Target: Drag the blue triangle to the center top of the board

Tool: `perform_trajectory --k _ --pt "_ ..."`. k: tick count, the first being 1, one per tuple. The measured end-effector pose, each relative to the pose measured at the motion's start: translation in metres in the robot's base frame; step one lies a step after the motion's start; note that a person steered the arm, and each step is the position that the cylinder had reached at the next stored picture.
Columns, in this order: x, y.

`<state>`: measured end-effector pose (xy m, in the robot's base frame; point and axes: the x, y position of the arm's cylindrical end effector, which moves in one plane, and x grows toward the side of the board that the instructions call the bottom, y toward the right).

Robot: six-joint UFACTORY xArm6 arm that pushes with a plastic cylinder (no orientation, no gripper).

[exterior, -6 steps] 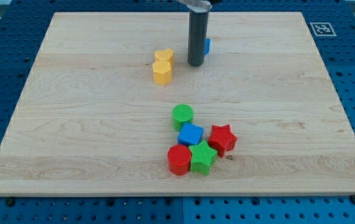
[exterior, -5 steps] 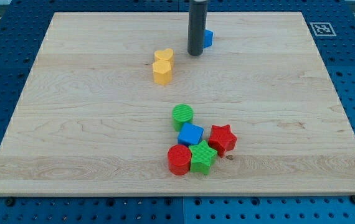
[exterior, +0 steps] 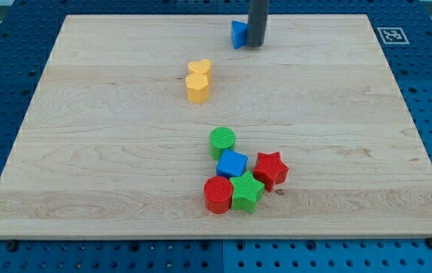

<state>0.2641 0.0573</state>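
Note:
The blue triangle (exterior: 238, 34) lies near the view's top, about the middle of the board's width. My dark rod comes down from the top edge, and my tip (exterior: 255, 44) rests on the board right against the triangle's right side. The rod hides part of the triangle's right edge.
Two yellow blocks (exterior: 198, 81) sit touching each other left of the middle. A cluster lies lower centre: green cylinder (exterior: 222, 141), blue cube (exterior: 232, 163), red star (exterior: 270, 168), green star (exterior: 246, 191), red cylinder (exterior: 217, 194). A marker tag (exterior: 389, 35) is at the board's top right corner.
My tip has moved up and to the right, from the triangle's left side to its right side. The blue triangle has shifted up and a little left.

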Motion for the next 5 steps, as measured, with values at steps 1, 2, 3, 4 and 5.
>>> perform_trajectory --k 1,2,3,4,5 --pt "-0.006 -0.007" --pt "-0.006 -0.006" --pt "-0.008 -0.010" --pt "-0.022 -0.017" --pt "-0.036 -0.023"
